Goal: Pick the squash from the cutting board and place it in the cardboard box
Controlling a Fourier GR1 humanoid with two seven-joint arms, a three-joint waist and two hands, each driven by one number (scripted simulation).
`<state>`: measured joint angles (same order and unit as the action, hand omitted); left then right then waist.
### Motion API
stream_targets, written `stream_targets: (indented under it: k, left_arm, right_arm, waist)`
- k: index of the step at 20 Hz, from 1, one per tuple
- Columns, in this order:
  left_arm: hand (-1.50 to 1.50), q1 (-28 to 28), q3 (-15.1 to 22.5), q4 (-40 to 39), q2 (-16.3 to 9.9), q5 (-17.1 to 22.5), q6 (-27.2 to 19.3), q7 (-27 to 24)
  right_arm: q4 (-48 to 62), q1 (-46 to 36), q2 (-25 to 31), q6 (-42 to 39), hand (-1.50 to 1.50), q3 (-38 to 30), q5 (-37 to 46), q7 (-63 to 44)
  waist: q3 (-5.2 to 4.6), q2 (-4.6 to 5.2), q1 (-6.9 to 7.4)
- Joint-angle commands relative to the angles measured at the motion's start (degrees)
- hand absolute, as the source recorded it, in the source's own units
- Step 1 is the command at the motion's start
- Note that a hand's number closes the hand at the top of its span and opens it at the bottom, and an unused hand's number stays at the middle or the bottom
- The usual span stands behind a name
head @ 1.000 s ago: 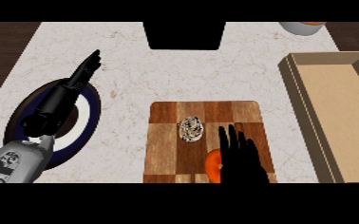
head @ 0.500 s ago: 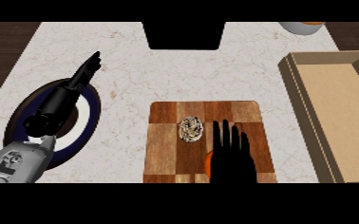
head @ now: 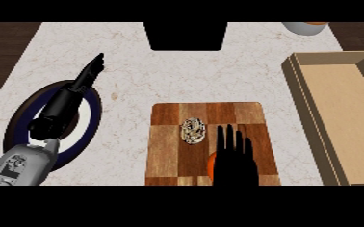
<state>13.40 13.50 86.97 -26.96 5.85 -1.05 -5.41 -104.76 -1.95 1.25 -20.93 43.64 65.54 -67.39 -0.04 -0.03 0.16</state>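
A small mottled cream-and-brown squash (head: 192,130) lies on the wooden cutting board (head: 165,144) near its middle. My right hand (head: 234,157) lies over the board's lower right, fingers straight and pointing up the view, just right of the squash and apart from it. An orange object (head: 211,164) peeks out at the hand's left edge, mostly hidden. The cardboard box (head: 334,110) stands open at the right edge. My left hand (head: 82,81) rests at the left with straight fingers, above a plate.
A dark blue-rimmed plate (head: 82,134) lies under my left forearm. A dark rectangular opening (head: 186,35) sits at the counter's back edge. A bowl (head: 305,27) shows partly at the top right.
My right hand has slid left over the board, covering more of the orange object. The squash has not moved, and the left arm has shifted slightly right.
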Motion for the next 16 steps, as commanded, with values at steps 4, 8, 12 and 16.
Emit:
stream_targets:
  k: [4, 8, 12, 16]
  left_arm:
    - [0.0, -0.8, -0.9, -0.5, 1.1, -1.3, 0.6, -1.5]
    - [0.0, -3.6, -1.7, 1.7, -0.2, -1.6, 1.6, -1.4]
    - [0.0, 1.0, -2.6, 0.8, 1.3, -1.1, 1.8, 2.6]
    - [0.0, -2.8, -2.2, 3.0, 1.7, -2.5, 2.3, 0.7]
  right_arm:
    - [5.2, -1.6, -1.2, 3.4, -1.5, 3.0, -1.8, -13.2]
    - [7.7, -0.2, -1.2, 3.3, -1.5, -2.3, -0.7, -8.7]
    - [9.7, -1.0, -1.2, 2.2, -1.5, -4.8, -0.2, -7.2]
    - [9.1, 5.3, 0.0, 5.0, -1.5, -5.2, 1.9, -2.6]
  waist:
    - [0.01, 0.08, 0.21]
    - [0.04, -0.05, 0.5]
    - [0.04, 0.0, -0.05]
    - [0.05, -0.08, -0.19]
